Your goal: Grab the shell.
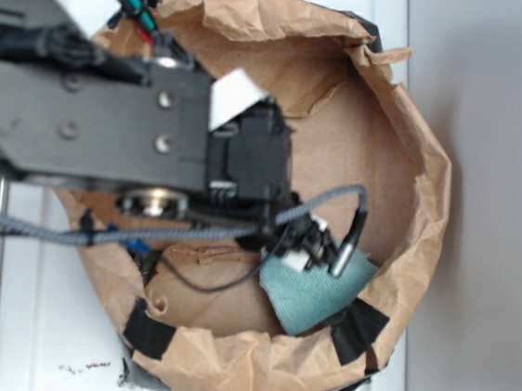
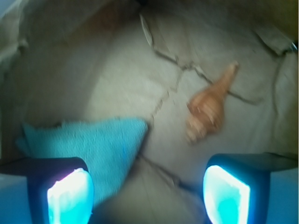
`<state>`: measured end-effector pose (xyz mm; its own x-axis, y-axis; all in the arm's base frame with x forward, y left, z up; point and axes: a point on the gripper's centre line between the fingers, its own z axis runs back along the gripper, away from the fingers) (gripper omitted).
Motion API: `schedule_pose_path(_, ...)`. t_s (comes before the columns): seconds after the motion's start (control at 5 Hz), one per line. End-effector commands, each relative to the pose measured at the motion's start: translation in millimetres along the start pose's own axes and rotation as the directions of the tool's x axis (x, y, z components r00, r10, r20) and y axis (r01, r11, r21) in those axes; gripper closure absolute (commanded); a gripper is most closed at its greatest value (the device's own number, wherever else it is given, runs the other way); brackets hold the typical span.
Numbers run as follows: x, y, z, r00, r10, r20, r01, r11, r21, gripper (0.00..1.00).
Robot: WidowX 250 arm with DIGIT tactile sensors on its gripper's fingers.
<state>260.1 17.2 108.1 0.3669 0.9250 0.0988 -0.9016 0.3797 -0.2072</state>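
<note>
In the wrist view an orange-brown ribbed shell (image 2: 208, 108) lies on the brown paper floor, its pointed tail aimed up and to the right. It sits ahead of my right fingertip (image 2: 226, 195), apart from it. My gripper (image 2: 148, 196) is open, with paper and part of the teal cloth showing between the pads. A teal cloth (image 2: 93, 142) lies ahead of the left fingertip (image 2: 70, 198). In the exterior view the arm hides the shell; the gripper (image 1: 307, 242) hangs low inside the bag above the teal cloth (image 1: 316, 293).
A crumpled brown paper bag (image 1: 431, 176) with raised walls surrounds the work area, held with black tape (image 1: 359, 329). A grey cable (image 1: 145, 233) runs across the arm. The bag rests on a white surface (image 1: 34, 312).
</note>
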Motion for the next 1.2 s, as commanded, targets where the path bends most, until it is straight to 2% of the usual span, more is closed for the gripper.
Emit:
schedule_pose_path(0.0,37,17,-24,0.996,0.017,0.090,-0.021,0.999,0.046,0.00)
schedule_pose_path(0.2,40,38,-34,0.991,-0.044,0.124,0.034,0.996,0.082,0.00)
schedule_pose_path(0.4,33,56,-46,0.990,-0.068,0.122,0.055,0.993,0.108,0.00)
schedule_pose_path(0.6,31,60,-57,0.990,-0.069,0.120,0.056,0.993,0.108,0.00)
schedule_pose_path(0.8,25,51,-92,0.983,-0.048,0.175,0.024,0.990,0.135,0.00)
schedule_pose_path(1.0,22,48,-104,0.975,-0.010,0.224,-0.020,0.991,0.131,1.00)
